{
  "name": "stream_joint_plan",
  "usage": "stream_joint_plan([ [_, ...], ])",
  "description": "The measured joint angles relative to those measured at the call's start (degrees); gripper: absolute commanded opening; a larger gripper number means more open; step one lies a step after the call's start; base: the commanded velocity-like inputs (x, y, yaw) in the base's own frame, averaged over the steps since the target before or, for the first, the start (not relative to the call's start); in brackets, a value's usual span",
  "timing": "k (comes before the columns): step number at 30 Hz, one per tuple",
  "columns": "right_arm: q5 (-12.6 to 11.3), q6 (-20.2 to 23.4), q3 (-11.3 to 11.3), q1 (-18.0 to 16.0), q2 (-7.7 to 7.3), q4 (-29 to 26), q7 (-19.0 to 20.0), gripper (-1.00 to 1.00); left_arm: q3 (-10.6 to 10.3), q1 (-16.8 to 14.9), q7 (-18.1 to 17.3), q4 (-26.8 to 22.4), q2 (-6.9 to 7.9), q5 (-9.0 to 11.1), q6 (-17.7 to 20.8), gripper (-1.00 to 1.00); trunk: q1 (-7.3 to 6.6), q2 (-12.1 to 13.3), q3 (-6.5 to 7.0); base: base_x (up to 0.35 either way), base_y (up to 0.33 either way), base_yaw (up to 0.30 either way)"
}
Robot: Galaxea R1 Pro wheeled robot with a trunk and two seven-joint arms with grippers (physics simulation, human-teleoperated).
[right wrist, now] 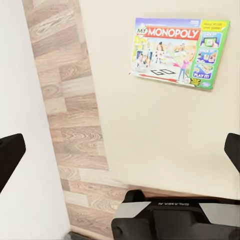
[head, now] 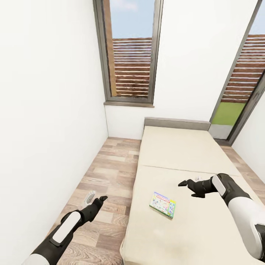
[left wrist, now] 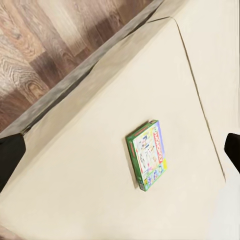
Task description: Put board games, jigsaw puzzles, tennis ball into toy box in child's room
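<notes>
**One board game on the bed, both grippers empty**

From the head view, you face a cream bed (head: 184, 154) set along the far wall, with wood floor (head: 110, 176) on its left side and a tall window (head: 130, 51) above. A single board game (head: 163, 204) lies flat on the near half of the mattress, clear of the edges. Your right gripper (head: 188, 183) hangs above the bed, just beyond and to the right of the box, not touching it; its jaws stand apart and hold nothing. Your left gripper (head: 96, 197) hovers over the floor beside the bed's left edge, well apart from the game, its fingers spread and empty.

In the left wrist view, you look down across the mattress (left wrist: 100, 165). The board game (left wrist: 147, 155) lies flat near the middle, green-edged, with the floor (left wrist: 45, 45) past the bed's edge. The dark fingertips (left wrist: 10, 157) sit at opposite borders, wide apart.

In the right wrist view, the board game (right wrist: 179, 51) reads "MY MONOPOLY" on its lid and rests on the bed (right wrist: 165, 140), near the strip of floor (right wrist: 70, 100). Your base shows dark at the bottom. The fingertips (right wrist: 9, 155) stand far apart, with nothing between them.
</notes>
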Motion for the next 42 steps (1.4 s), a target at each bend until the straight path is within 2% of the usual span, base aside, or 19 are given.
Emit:
stream_joint_plan([
  [9,0.1,-1.6,0.8,-0.1,0.01,0.2,0.2,1.0,-0.4,0.2,0.4,-5.0,0.21,-2.8,1.7,1.0,0.0,0.0,-0.73,0.0,0.0,0.0],
  [14,0.1,-2.5,0.9,-0.2,0.03,0.3,0.4,1.0,-0.1,0.3,1.9,-8.9,-0.08,-3.3,5.6,1.0,0.0,0.0,-1.18,0.0,0.0,0.0],
  [21,0.1,-3.1,0.9,-0.2,0.01,0.3,0.4,1.0,0.1,0.4,3.3,-11.7,-0.01,-3.1,8.9,1.0,1.54,-2.8,-3.09,0.0,0.0,0.0],
  [33,-0.2,-6.3,0.6,-0.1,-0.01,0.5,0.8,1.0,0.0,0.4,3.2,-12.2,0.0,-2.5,9.9,1.0,4.18,-7.6,-6.37,0.0,0.0,0.0],
  [37,-0.3,-8.3,0.5,0.0,0.01,0.7,2.1,1.0,0.0,0.3,3.1,-12.1,-0.07,-2.6,9.9,1.0,5.06,-9.2,-7.47,0.0,0.0,0.0],
  [42,-0.2,-11.7,0.4,0.3,0.05,0.9,6.6,1.0,0.0,0.2,3.0,-11.4,-0.2,-2.4,10.0,1.0,6.16,-11.3,-8.84,0.0,0.0,0.0],
])
